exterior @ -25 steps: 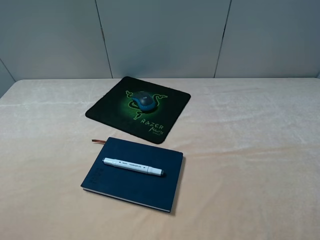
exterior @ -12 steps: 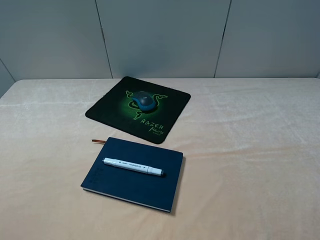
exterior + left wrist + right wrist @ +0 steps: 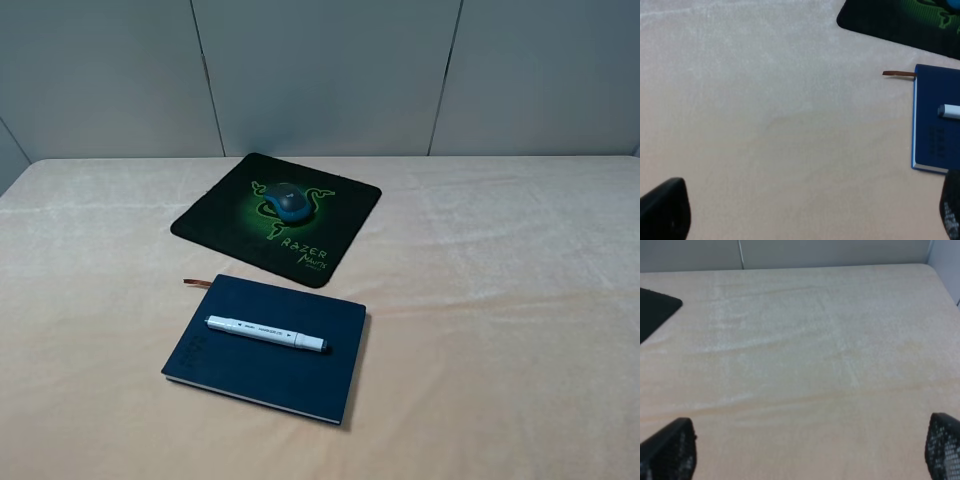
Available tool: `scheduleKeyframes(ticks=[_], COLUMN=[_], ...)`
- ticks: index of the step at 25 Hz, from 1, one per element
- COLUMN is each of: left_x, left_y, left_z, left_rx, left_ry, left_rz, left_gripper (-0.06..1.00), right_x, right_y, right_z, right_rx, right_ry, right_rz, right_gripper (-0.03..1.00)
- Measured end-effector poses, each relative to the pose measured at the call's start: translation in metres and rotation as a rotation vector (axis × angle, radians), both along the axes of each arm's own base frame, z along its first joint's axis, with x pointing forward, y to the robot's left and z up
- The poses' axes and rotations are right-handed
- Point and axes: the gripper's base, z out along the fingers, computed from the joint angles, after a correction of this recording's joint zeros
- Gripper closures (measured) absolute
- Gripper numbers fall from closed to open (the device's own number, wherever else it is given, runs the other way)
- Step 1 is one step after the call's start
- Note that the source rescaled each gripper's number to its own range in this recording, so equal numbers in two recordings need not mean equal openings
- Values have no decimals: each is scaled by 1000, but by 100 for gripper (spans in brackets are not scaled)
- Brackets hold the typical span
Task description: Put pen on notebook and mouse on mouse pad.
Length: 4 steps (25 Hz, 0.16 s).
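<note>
On the surface: beige cloth surface, grey wall panels behind its far edge.
Mouse pad: mouse pad lies toward the far edge, left of middle; mouse sits on its green logo.
Notebook: notebook lies nearer the front edge; pen rests across its cover; ribbon pokes out at the far left corner.
Left claw: left claw wide open, empty, over bare cloth beside the notebook.
Right claw: right claw wide open, empty, over bare cloth.
In the way: nothing.
Change: nothing has moved since a second ago.
</note>
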Motion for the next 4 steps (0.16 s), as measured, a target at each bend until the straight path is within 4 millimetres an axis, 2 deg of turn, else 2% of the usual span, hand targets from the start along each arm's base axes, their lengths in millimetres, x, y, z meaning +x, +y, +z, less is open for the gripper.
scheduleKeyframes(ticks=[4], left_x=[0], left_y=[0], left_z=[0], left_rx=[0], left_ry=[0], left_rz=[0], left_gripper=[-6], right_x=[0], right_y=[0], right_z=[0], right_rx=[0], right_ry=[-2], right_rz=[0], right_gripper=[-3])
